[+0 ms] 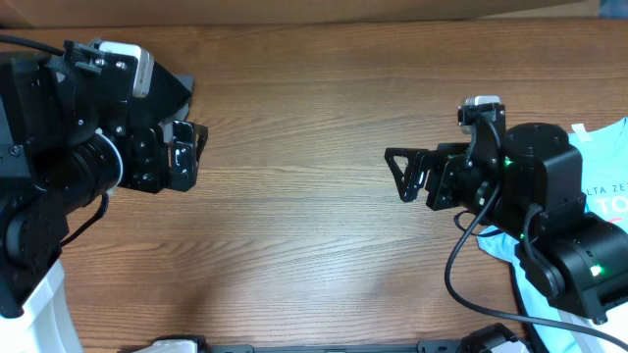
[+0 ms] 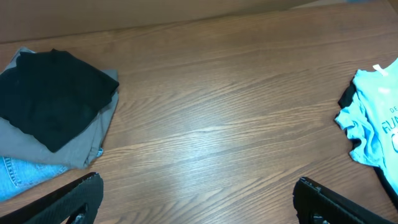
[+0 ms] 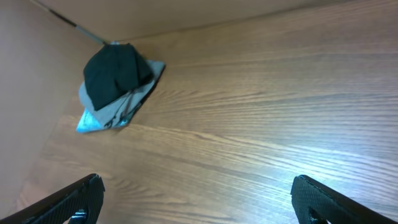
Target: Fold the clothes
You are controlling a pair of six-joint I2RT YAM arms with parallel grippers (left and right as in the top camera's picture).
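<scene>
We are reading only scraps of white lettering on the cyan shirt (image 1: 610,162): "LTA ZE" and "TO" from overhead, the rest hidden under the right arm. The shirt is lying rumpled at the right edge of the table (image 1: 294,255). Well apart from it, a folded black garment (image 2: 53,96) is sitting skewed atop a grey garment (image 2: 93,140) and a denim piece (image 2: 18,177). The left gripper (image 1: 192,154) and right gripper (image 1: 396,175) are both standing spread wide, holding nothing.

Wood table (image 2: 217,124): folded stack (image 2: 50,106) one end, cyan tee (image 2: 379,124) opp. end.
</scene>
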